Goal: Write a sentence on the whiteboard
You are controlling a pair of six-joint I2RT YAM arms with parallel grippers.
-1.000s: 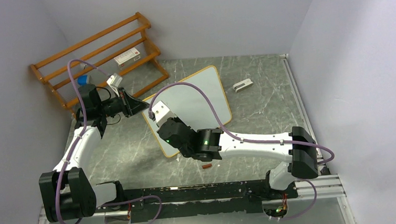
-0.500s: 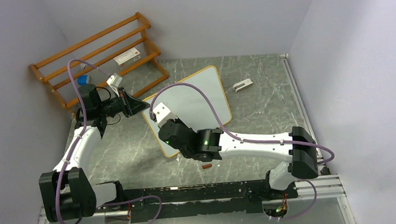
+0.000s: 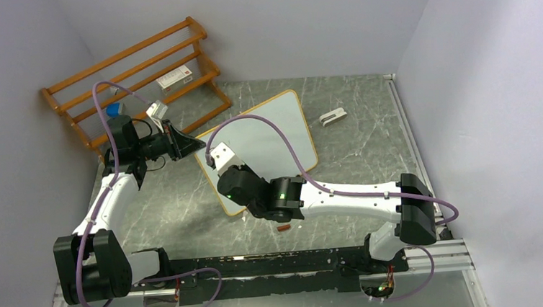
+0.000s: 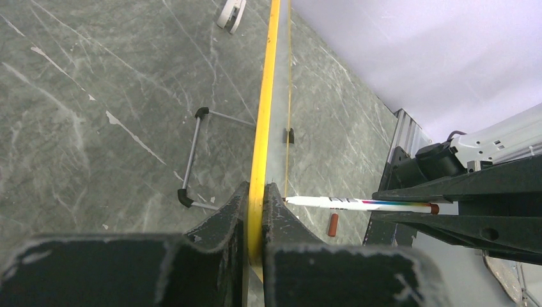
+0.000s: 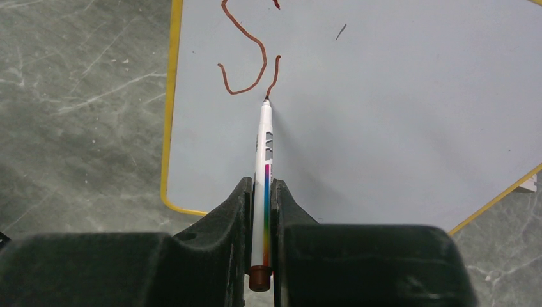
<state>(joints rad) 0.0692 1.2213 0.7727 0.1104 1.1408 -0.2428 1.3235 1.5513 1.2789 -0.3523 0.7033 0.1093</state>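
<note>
The right gripper (image 5: 261, 185) has its fingers clamped on the marker (image 5: 263, 147), low on the barrel near the brown butt end. In the right wrist view the marker's long axis runs from 6 to 12 o'clock, and its tip touches the board (image 5: 396, 115) straight ahead of the fingers at 12.

So far the sentence (image 5: 246, 57) is a red-brown S with one short stroke beside it that ends at the tip. These marks lie at 11 to 12 o'clock from the tip, near the board's left edge. The white field from 1 round to 4 o'clock is bare, apart from one small stray tick at 1. The letters read upright in this view, so the line probably has to run toward 3 o'clock, across the marker's axis rather than along it.

The left gripper (image 4: 255, 192) is closed on the board's yellow frame, one finger on each face. In the left wrist view the frame runs away from the fingers toward 12 o'clock, and the marker comes in to the face from 3.

In the top view the board (image 3: 267, 136) lies mid-table. The left gripper (image 3: 189, 146) is at its 9 o'clock edge. The right arm reaches in from 4 o'clock over the near left corner, so it is the arm placed to write.
</note>
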